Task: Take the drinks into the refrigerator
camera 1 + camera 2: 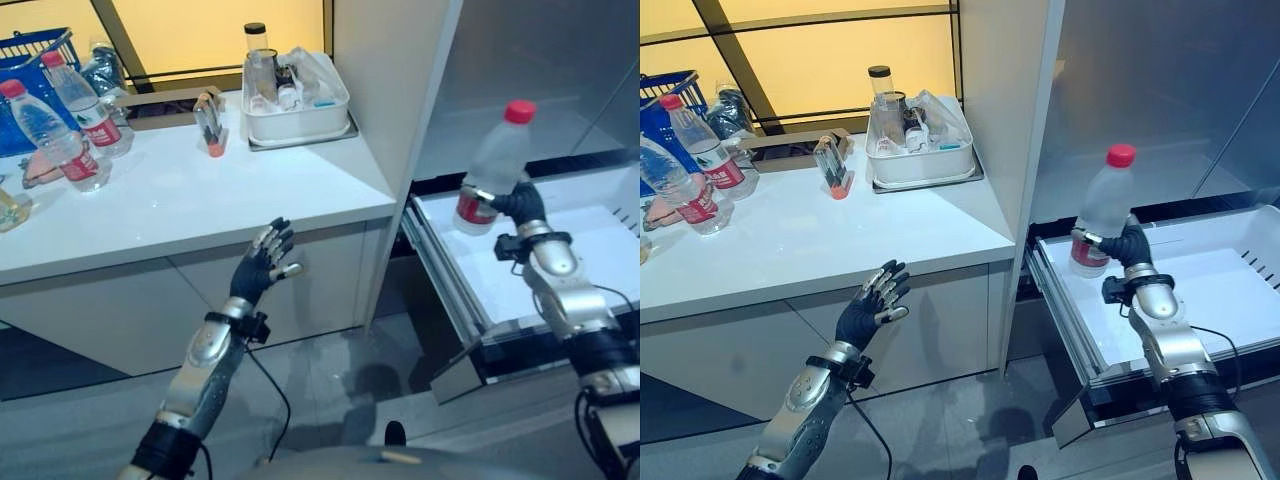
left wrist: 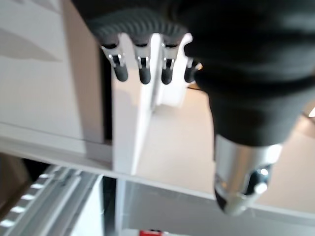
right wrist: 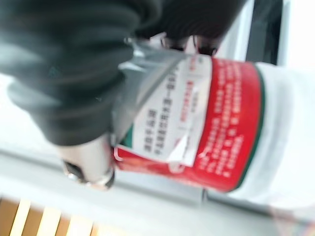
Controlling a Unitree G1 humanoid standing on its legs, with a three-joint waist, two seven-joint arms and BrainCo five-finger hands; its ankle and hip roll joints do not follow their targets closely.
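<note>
The right hand is curled round a water bottle with a red cap and red label, holding it tilted above the far left corner of the pulled-out white refrigerator drawer. The bottle looks clear of the drawer floor, so this one is carried over but not yet set down. The drawer looks bare of other drinks. Two more bottles stand near the counter's far left edge beside a blue basket, so most of the job remains. The left hand hangs with fingers straight in front of the counter, holding nothing.
</note>
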